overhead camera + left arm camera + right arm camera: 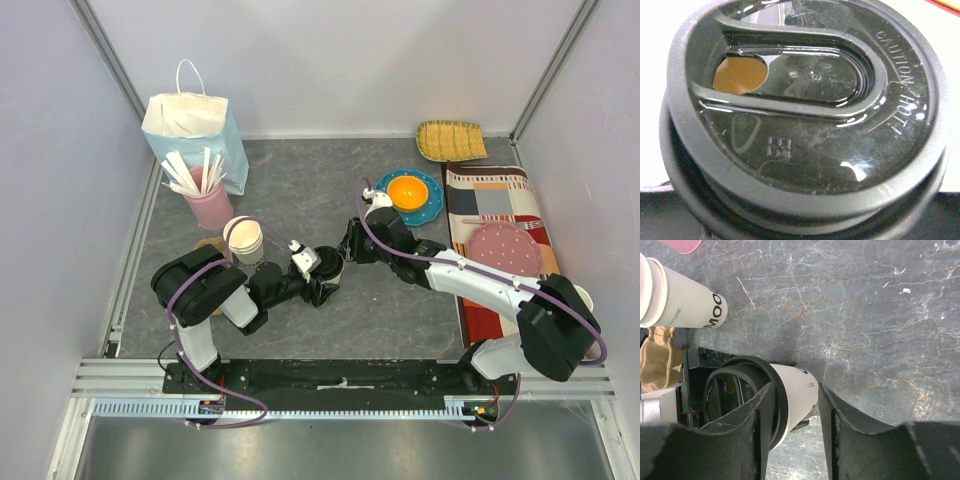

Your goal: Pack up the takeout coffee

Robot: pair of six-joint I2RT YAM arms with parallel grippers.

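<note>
Left gripper [325, 272] clasps the takeout coffee [797, 387] on its side near the middle of the table [300, 190], jaws wide. Its black lid [805, 150] shows brown through the sip hole. Our right gripper [347, 250] stands parted beside the cup; we cannot tell if it touches. Behind stand stacked paper cups [245, 240], a pink cup [210, 208] of white sticks and a paper bag [195, 125].
</note>
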